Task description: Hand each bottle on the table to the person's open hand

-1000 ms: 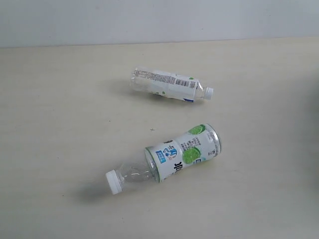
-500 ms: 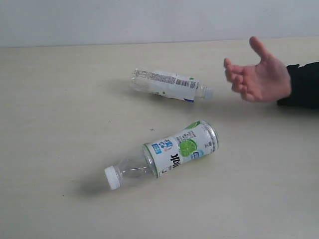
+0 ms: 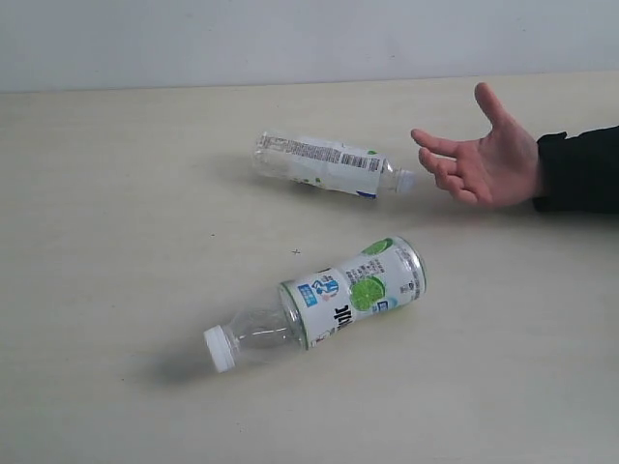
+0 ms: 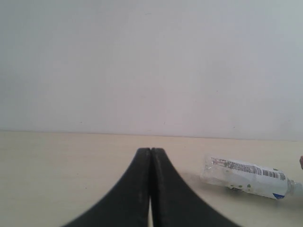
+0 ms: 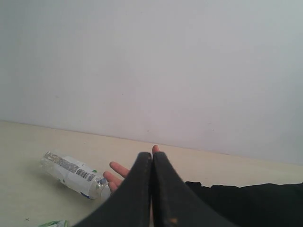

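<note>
Two bottles lie on their sides on the beige table [image 3: 116, 193]. The slim barcode-label bottle [image 3: 329, 164] [image 4: 248, 176] [image 5: 75, 174] lies at the back, its cap pointing at the person's open hand [image 3: 484, 155] [image 5: 118, 172]. Nearer the front lies the green-lime label bottle [image 3: 324, 302], white cap to the left; only a sliver of it [image 5: 54, 223] shows in the right wrist view. Neither gripper appears in the exterior view. My left gripper [image 4: 150, 152] is shut and empty, off to one side of the slim bottle. My right gripper [image 5: 152, 155] is shut and empty, in front of the hand.
A dark sleeve [image 3: 580, 169] [image 5: 246, 203] reaches in over the table's right edge. A pale wall [image 3: 290, 39] stands behind the table.
The person's hand came in from the right and has moved left, opening out close to the slim bottle's cap. The green-lime bottle rolled slightly. Both grippers stay out of the exterior view.
</note>
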